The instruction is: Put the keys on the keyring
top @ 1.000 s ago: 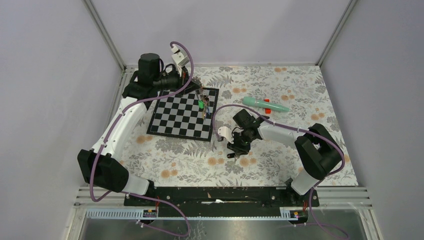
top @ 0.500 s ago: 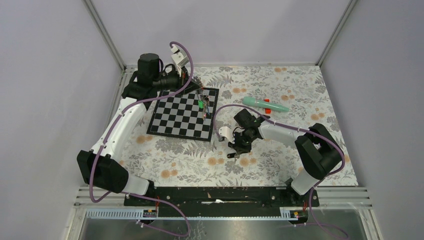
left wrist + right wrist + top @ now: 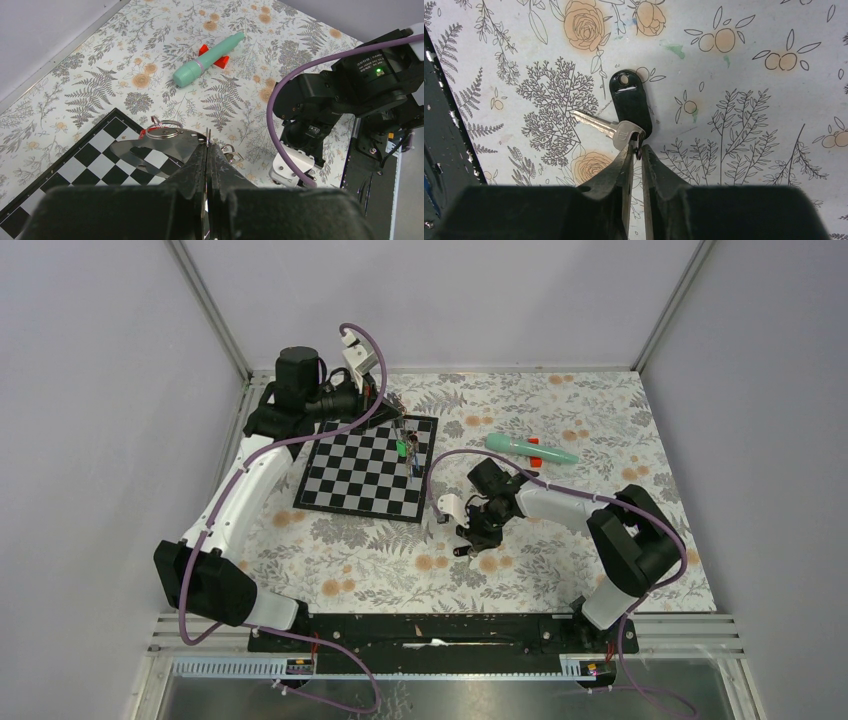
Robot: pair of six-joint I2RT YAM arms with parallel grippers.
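My left gripper [image 3: 207,146] is shut on the thin wire of the keyring [image 3: 207,135], held up over the chessboard's far right corner. Keys hang from the keyring [image 3: 403,432], among them a green tag [image 3: 400,448] and a blue tag [image 3: 417,469]. In the left wrist view a red tag [image 3: 144,133] and small split rings show beside the fingers. My right gripper [image 3: 638,150] is low over the flowered cloth, its jaws pinched on the small ring of a silver key [image 3: 596,124] with a black tag [image 3: 630,102]. The key lies flat on the cloth.
A teal tube with a red piece under its middle lies on the cloth behind the right arm. The chessboard [image 3: 350,490] lies left of centre. The right arm's wrist [image 3: 490,505] stands right of the board, in front of the tube. Cage posts and walls ring the table.
The right gripper's jaws have narrowed onto the black-tagged key's ring. Both arms have barely shifted; the left still holds the keyring in place.
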